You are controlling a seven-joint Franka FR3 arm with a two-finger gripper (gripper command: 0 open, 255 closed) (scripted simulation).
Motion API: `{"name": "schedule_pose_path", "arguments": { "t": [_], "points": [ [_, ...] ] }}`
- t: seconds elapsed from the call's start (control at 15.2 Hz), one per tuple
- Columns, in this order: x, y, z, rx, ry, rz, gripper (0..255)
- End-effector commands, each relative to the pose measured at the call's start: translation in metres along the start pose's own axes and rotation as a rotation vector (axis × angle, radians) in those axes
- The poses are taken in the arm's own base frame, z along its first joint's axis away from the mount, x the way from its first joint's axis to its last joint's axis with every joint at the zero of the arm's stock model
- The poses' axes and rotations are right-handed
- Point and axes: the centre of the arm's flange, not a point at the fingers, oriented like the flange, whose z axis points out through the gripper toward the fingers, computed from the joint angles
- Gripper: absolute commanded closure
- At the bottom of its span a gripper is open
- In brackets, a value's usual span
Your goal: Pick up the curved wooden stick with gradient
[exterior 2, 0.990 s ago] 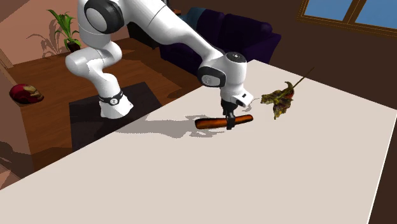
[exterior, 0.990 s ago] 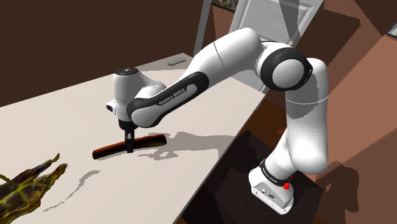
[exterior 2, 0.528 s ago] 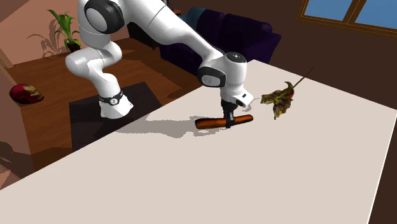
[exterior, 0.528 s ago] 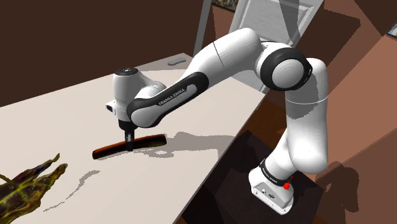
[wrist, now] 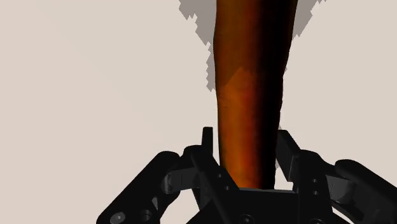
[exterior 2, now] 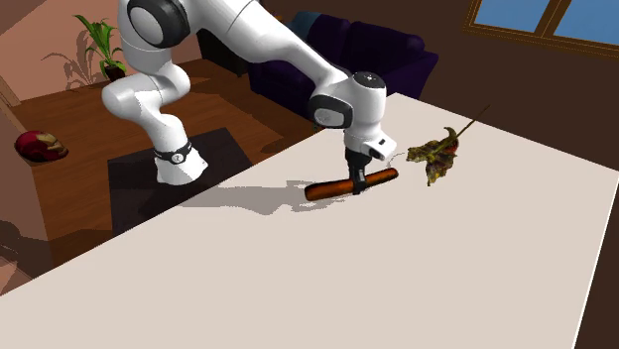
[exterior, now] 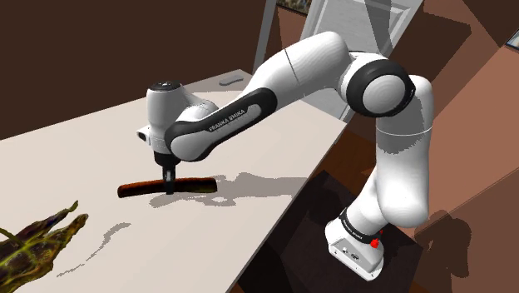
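Tool (wrist: 245, 159) clamped on the curved stick (wrist: 251, 76) approx mid-length, fingers tight on both sides; stick looks just off the counter (exterior: 75, 158), near level. Risks: narrow pinch on a long rounded shaft, so a fast lift could pivot or roll it loose; far end could clip the leafy sprig (exterior 2: 436, 154) nearby.

surface (exterior: 75, 158): big, flat, pale cream | lying on it: one brown-green leafy twig (exterior 2: 436, 154), near the hand (exterior 2: 356, 188), off to its side, not touching | under the hand: a grey shadow on bare surface
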Motion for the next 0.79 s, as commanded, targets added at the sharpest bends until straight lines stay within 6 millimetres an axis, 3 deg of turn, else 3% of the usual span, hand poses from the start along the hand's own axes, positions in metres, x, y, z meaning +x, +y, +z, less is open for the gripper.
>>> {"name": "schedule_pose_path", "arguments": {
  "t": [0.0,0.59,0.73],
  "points": [
    [0.0,0.0,-0.01,0.0,0.0,0.0,255],
    [0.002,-0.004,-0.058,0.0,0.0,0.0,255],
    [0.002,-0.004,-0.059,0.0,0.0,0.0,255]
  ]
}}
